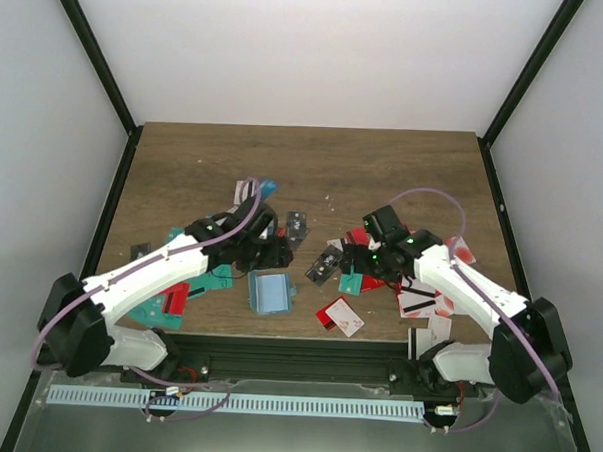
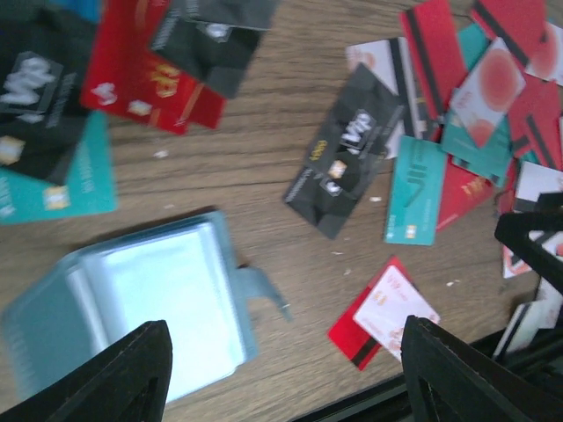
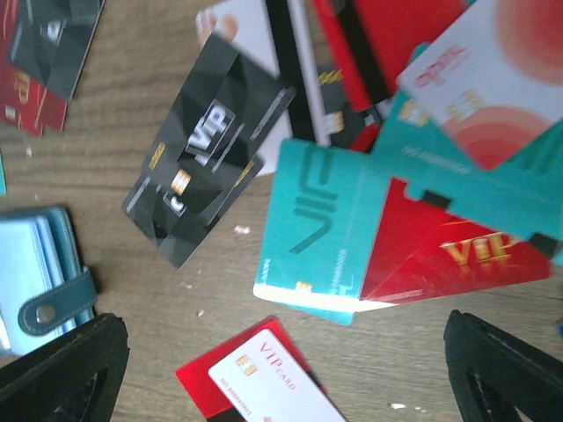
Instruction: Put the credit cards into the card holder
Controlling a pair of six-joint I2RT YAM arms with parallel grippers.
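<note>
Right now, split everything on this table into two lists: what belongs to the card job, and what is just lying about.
Belongs to the job:
- card holder
- credit cards scattered on both sides of it, among them a black card, a teal card and a red-and-white card

Just lying about:
- nothing loose beyond those; only the wooden table itself

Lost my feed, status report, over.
Left gripper and right gripper open, empty. Card holder on table near left gripper. Credit cards scattered around, none covering holder.
</note>
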